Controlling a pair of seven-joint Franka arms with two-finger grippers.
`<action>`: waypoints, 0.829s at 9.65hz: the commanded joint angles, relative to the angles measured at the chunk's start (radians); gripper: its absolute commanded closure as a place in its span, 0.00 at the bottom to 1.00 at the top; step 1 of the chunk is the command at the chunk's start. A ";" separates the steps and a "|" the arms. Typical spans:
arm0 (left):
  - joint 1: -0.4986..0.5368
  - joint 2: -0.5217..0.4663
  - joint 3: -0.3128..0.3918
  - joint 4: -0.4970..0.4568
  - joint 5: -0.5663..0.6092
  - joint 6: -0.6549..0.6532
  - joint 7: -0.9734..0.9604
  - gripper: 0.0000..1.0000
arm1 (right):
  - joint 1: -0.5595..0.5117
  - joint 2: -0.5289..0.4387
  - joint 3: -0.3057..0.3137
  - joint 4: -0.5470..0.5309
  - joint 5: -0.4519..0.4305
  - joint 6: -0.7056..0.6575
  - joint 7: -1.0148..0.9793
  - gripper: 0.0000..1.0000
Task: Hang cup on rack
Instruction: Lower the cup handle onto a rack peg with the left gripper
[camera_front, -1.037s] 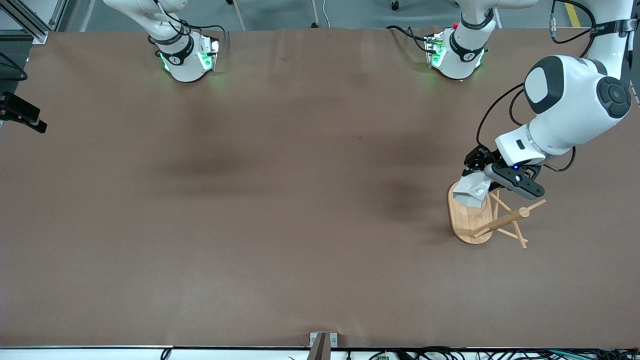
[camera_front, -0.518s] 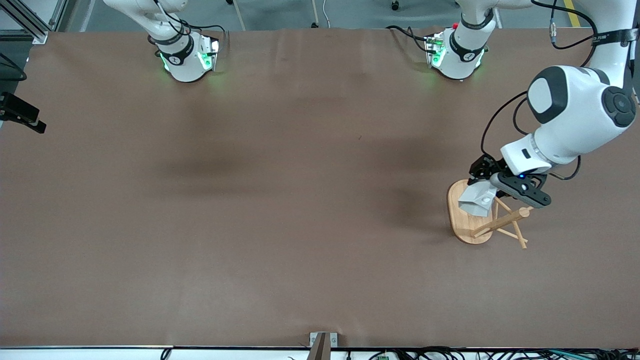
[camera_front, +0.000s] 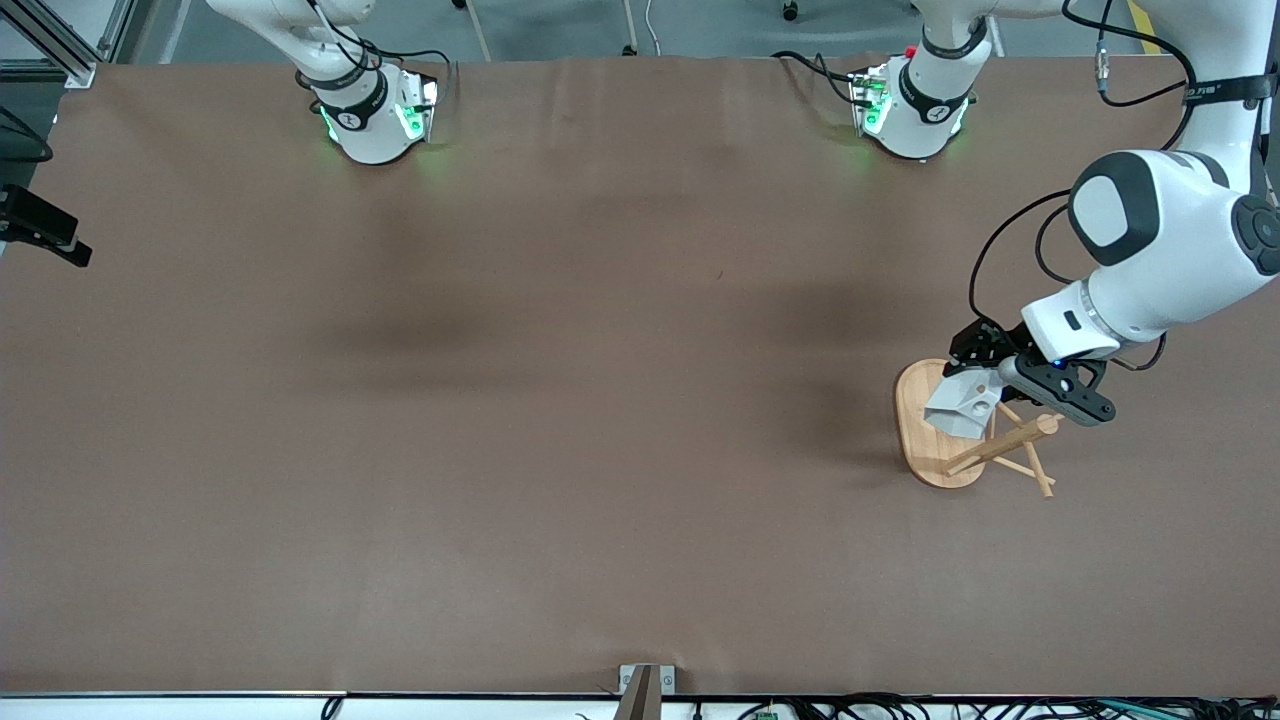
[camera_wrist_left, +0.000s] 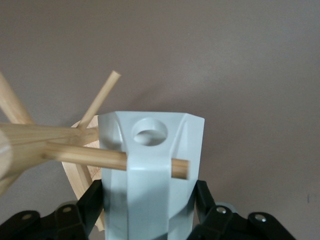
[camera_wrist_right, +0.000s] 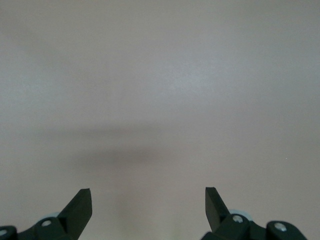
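On the brown table (camera_front: 560, 400), the bamboo rack (camera_front: 940, 440) stands at about four o'clock from the table's centre in the front view, toward the left arm's end. The left gripper (camera_front: 985, 372) hovers over the rack, its fingers clenched on the white faceted cup (camera_front: 965, 405). In the left wrist view the cup (camera_wrist_left: 150, 170) sits between the black fingers (camera_wrist_left: 87, 202), its handle facing the camera, and one thin peg (camera_wrist_left: 120, 160) crosses behind the handle just below the round hole (camera_wrist_left: 149, 132), through the gap between handle and cup. The hanging step appears under way but unfinished: the next move likely calls for opening the left gripper to leave the cup on the peg. The right gripper (camera_wrist_right: 148, 200) waits at the left edge of the front view, fingers released and empty above bare table.
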 joint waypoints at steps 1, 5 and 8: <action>-0.006 0.039 0.018 0.018 -0.024 0.007 0.026 0.10 | 0.004 -0.014 -0.001 -0.017 0.001 0.005 0.007 0.00; -0.011 -0.026 0.025 0.077 0.011 -0.107 -0.148 0.00 | 0.003 -0.014 -0.001 -0.017 0.001 0.000 0.007 0.00; -0.011 -0.141 0.017 0.094 0.186 -0.214 -0.384 0.00 | 0.003 -0.014 -0.001 -0.017 0.002 -0.001 0.007 0.00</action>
